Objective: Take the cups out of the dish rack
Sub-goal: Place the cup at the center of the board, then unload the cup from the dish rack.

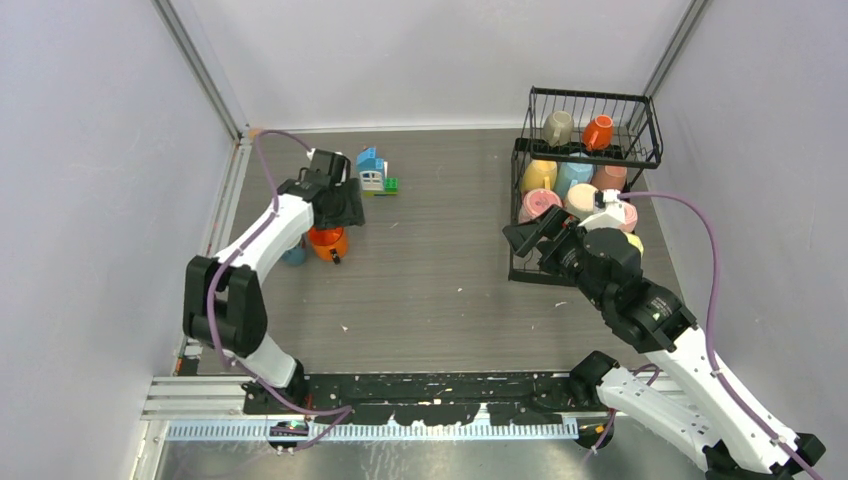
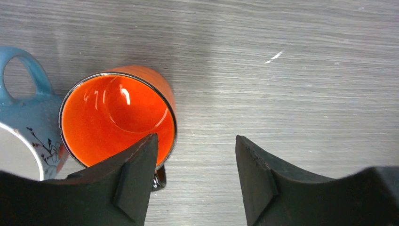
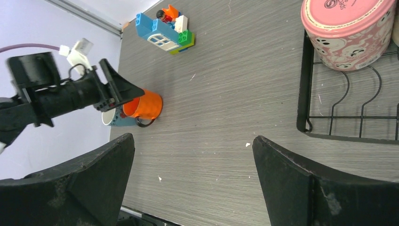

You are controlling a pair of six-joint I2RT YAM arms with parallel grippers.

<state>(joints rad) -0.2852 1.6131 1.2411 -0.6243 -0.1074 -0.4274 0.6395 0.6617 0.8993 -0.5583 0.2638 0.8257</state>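
The left arm (image 1: 262,240) reaches far forward on its own side, with the elbow folded low near the base, the forearm stretched out and the wrist bent down. The left gripper (image 2: 195,143) points downward, jaws parted with nothing between them. The right arm (image 1: 655,315) leans forward and inward, wrist turned to the left. The right gripper (image 3: 193,141) is spread wide and holds nothing.

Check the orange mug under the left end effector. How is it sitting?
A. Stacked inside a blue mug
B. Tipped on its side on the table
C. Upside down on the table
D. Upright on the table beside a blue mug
D: the left wrist view looks straight down into the open mouth of the orange mug, which stands on the table next to the blue mug, with the left end effector open above it.
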